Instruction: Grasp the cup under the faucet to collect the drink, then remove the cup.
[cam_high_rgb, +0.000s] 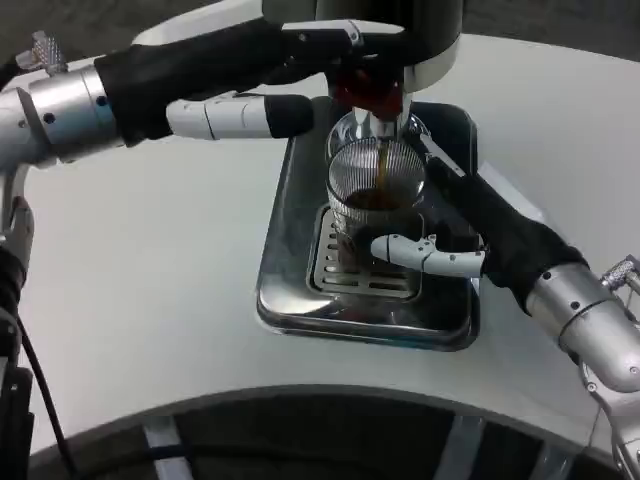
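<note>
Even, soft indoor light, with slight blur throughout.

The white desk (170, 280) is evenly lit and casts only faint, soft-edged shadows. The steel tray (290, 290) below the right hand's fingers (425, 252) carries dull grey reflections and a few bright streaks along its rim. The ribbed glass cup (378, 190) shows small highlights above those fingers. Edges everywhere are a little soft and grainy; the silver forearms near the frame's sides gleam mildly, and the lower corners fall dark.
</note>
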